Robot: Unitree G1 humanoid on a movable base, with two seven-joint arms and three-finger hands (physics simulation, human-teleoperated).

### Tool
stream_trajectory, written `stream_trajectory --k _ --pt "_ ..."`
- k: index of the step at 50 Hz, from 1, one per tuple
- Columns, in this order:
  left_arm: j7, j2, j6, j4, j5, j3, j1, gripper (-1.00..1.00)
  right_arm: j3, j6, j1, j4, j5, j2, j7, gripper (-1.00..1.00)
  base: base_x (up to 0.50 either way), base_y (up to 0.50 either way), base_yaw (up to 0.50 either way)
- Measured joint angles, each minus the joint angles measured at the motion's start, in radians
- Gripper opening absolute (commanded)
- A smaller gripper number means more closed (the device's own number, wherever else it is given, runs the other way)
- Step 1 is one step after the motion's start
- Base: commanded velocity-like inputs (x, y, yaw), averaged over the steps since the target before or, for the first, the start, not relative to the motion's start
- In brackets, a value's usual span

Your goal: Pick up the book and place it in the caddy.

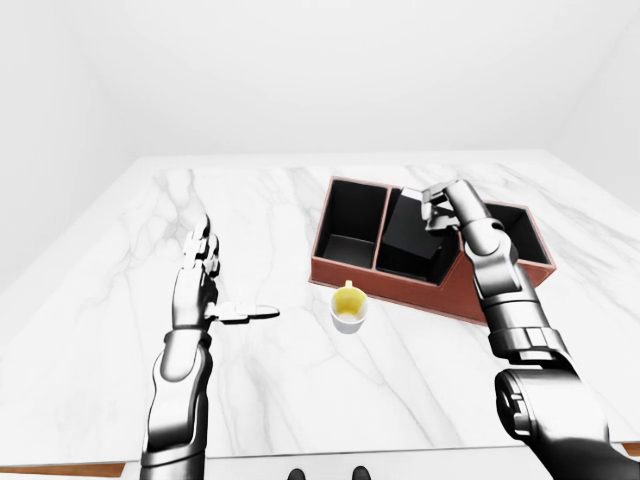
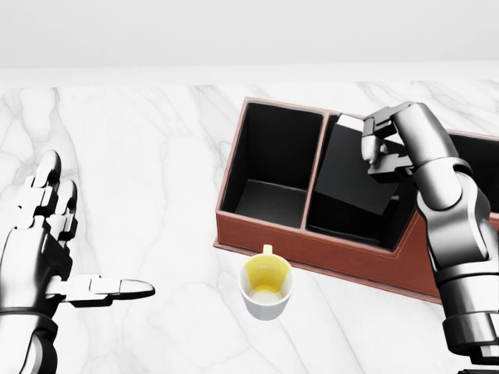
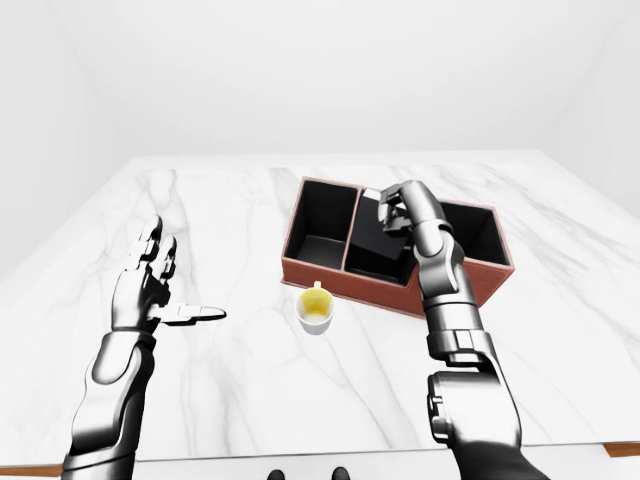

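Observation:
The book (image 2: 351,175) is a flat black slab. It stands tilted in the middle compartment of the brown caddy (image 2: 312,261), with its lower part down between the walls. My right hand (image 2: 380,148) is shut on the book's upper right corner, above the caddy. On the left of the head view my left hand (image 2: 54,249) hovers open over the marble top, thumb pointing right, and holds nothing. The caddy's left compartment (image 2: 269,171) shows only its black lining.
A white cup (image 2: 267,287) with a yellow inside stands on the marble top just below the caddy's near wall. The caddy's right compartment (image 1: 505,235) is partly hidden by my right arm. The table's near edge (image 1: 300,462) runs along the bottom of the left-eye view.

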Motion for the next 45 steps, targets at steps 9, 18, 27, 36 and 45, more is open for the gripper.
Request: stream_trajectory --k 9,18,27,36,45 --pt "0.0 0.001 0.0 0.0 0.0 -0.001 -0.004 1.0 0.003 -0.027 0.003 0.012 -0.027 -0.005 0.004 -1.0 0.0 0.0 0.0" --pt "0.0 0.001 0.0 0.0 0.0 -0.001 -0.004 1.0 0.006 -0.052 0.013 0.004 -0.064 -0.007 0.003 -1.0 0.0 0.0 0.0" --pt "0.0 0.001 0.0 0.004 -0.001 -0.001 -0.005 1.0 0.009 -0.075 0.028 0.009 -0.092 -0.004 0.005 -1.0 0.0 0.0 0.0" --pt "0.001 0.002 0.0 0.009 -0.001 -0.001 -0.007 1.0 0.014 -0.098 0.043 0.029 -0.108 0.003 0.006 -1.0 0.0 0.0 0.0" --pt "0.001 0.001 0.0 0.016 -0.001 -0.003 -0.007 1.0 0.022 -0.132 0.031 0.097 -0.118 0.006 -0.02 -1.0 0.0 0.0 0.0"
